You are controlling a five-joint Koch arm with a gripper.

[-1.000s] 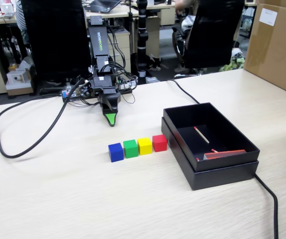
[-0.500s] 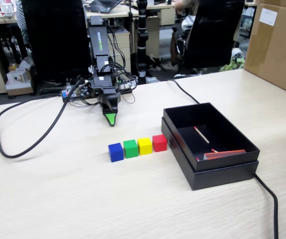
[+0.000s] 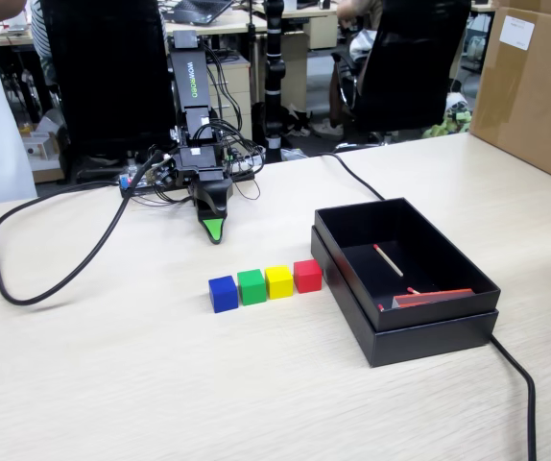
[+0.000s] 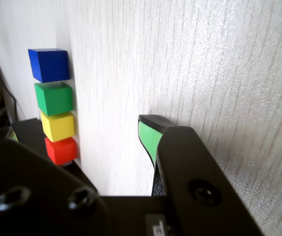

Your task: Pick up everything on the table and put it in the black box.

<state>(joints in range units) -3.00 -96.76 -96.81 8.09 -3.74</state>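
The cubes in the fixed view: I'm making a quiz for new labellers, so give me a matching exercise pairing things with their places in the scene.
Things:
1. blue cube
2. red cube
3. thin red-tipped stick
4. big brown cardboard carton

Places, in the fixed view:
A. inside the black box
B. left end of the row of cubes
C. far right edge of the table
D. end of the row nearest the box

Pairs: 1-B, 2-D, 3-A, 4-C
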